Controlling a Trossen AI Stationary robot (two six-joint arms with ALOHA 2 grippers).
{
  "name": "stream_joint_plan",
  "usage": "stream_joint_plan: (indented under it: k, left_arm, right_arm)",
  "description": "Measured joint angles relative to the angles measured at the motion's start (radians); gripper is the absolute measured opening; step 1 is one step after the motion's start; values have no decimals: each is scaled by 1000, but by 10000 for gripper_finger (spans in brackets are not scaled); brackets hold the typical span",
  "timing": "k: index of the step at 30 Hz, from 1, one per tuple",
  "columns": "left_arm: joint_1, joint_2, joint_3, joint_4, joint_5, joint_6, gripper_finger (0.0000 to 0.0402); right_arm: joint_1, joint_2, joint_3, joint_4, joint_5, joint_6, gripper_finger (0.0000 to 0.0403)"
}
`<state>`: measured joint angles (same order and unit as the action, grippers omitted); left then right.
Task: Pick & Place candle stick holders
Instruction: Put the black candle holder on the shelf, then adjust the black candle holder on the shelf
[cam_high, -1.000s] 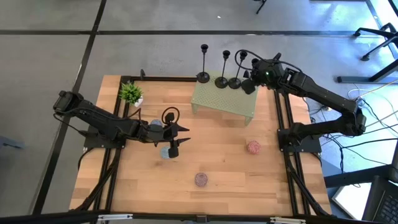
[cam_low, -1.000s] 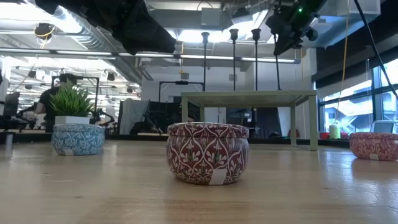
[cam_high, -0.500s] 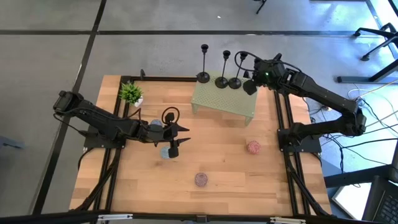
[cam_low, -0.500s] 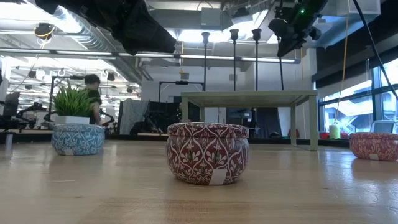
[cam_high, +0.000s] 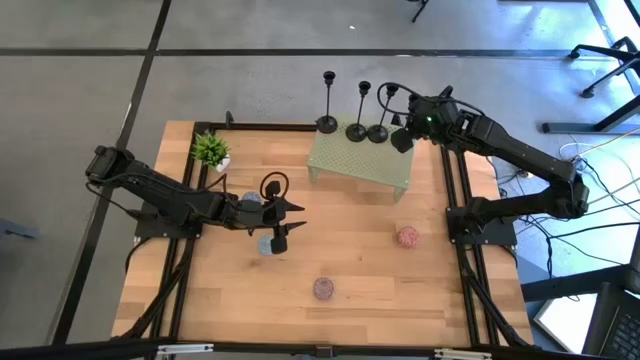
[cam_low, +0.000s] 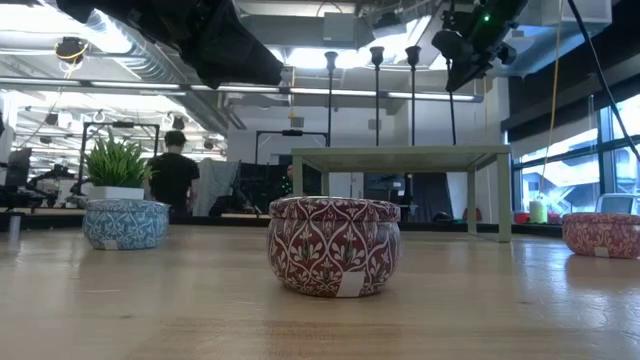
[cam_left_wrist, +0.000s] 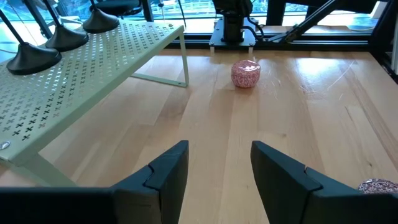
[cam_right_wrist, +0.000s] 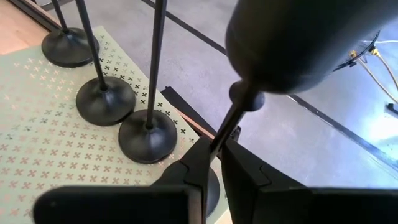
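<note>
**A:** Status on the right gripper (cam_right_wrist: 211, 163)? Wrist view shows its jaws pinched nearly shut on the thin stem of the fourth candle stick holder (cam_right_wrist: 233, 121), high on the stem, not far below the cup.

**B:** Agreed. It sits at the far right corner of the green perforated rack (cam_high: 360, 160). The other three holders (cam_high: 353, 128) stand in a row along the rack's far edge, bases close together. The held one is next in line, on the right end.

**A:** Is the base down yet?

**B:** Can't tell for sure. In the wrist view the base edge shows under the jaws, at or just over the rack corner. Stem looks slightly tilted there, though that may be camera angle.

**A:** Then my call: square the stem to vertical first, lower until the base lies flat, and only then release. Corner placement is tight, so the whole base should be on the mesh, not hanging off.

**B:** Also watch the neighbour (cam_right_wrist: 147, 134). Bases are nearly touching. Open the jaws only a little and withdraw straight up along the stem, no sideways drift, or the cup on top snags.

**A:** Left gripper (cam_left_wrist: 219, 163)?

**B:** Parked low over the tabletop (cam_high: 350, 250) mid-left, jaws half open, holding nothing. Blue tin (cam_low: 125, 222) is near it. Not involved.

**A:** Fine. Slow release, vertical retreat.
</note>
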<state>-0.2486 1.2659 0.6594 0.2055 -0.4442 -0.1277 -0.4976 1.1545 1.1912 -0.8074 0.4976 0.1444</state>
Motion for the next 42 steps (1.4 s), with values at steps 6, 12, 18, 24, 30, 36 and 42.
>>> stream_joint_plan:
  k: [6,12,18,24,30,36,42]
  left_arm:
    - [0,0,0,0,0,0,171]
    - [0,0,0,0,0,0,171]
    - [0,0,0,0,0,0,171]
    - [0,0,0,1,0,-8,171]
    - [8,0,0,45,-13,-8,171]
    - [54,0,0,166,-81,-8,171]
    - [197,0,49,176,13,75,171]
  right_arm:
    - [0,0,-1,-1,-1,-34,51]
    - [0,1,-2,-19,7,-52,97]
    - [0,1,-2,-27,22,-44,142]
    - [8,-10,-2,-84,23,-51,167]
    - [10,-48,-2,-214,22,10,172]
    - [38,-108,-2,-370,-33,153,172]
    - [116,-143,-2,-398,-234,305,172]
